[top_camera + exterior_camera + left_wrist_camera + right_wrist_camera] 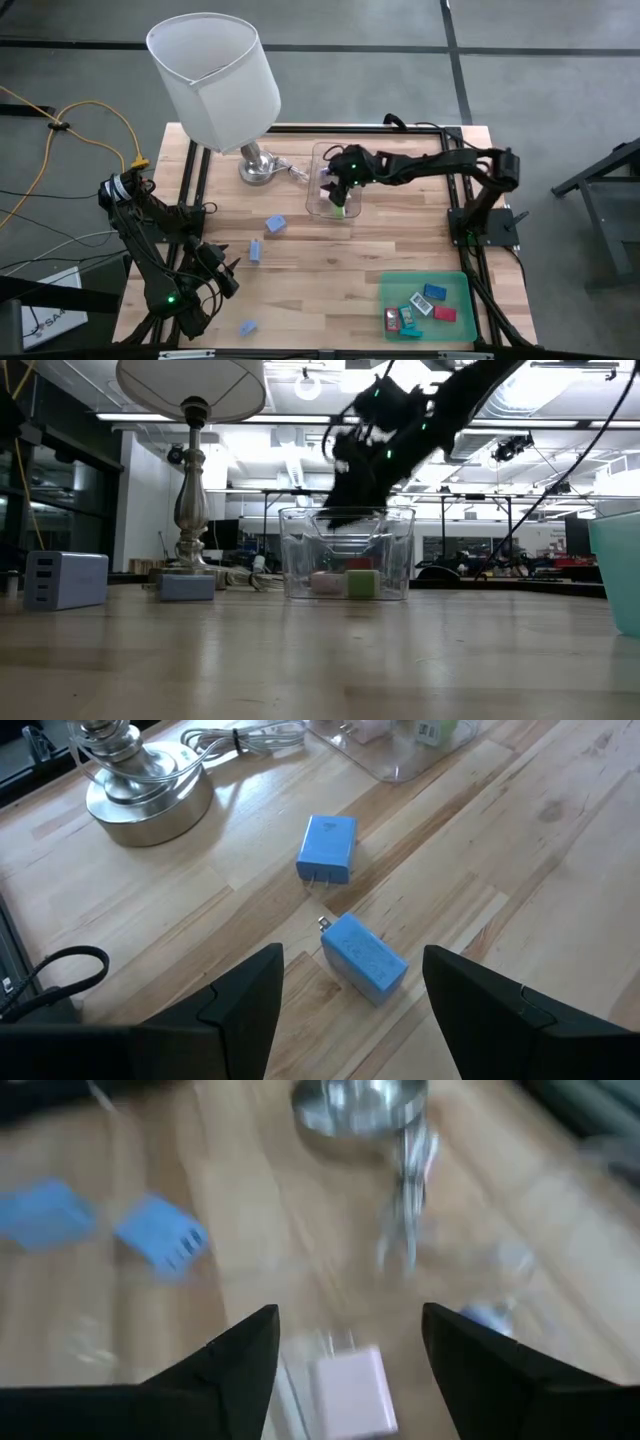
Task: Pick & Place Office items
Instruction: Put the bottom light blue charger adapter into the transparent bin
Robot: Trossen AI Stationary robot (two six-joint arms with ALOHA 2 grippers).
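Even overhead light brightens the table (330, 270), while the right wrist view is motion-blurred (backlit silhouettes low down).

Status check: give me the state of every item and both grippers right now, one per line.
right gripper: open, empty, over the clear box
left gripper: open, empty, above a blue charger
clear box: upright, holds pink and green pieces
blue chargers: three, lying loose on the table
green tray: holds several pieces
lamp: upright

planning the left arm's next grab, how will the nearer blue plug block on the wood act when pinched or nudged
The blue block looks like rigid, boxy plastic, so it probably holds shape in a pinch. It lies flat on the wooden table, so it likely slides rather than rolls. Its small metal prongs may make it pivot if pushed off-centre.
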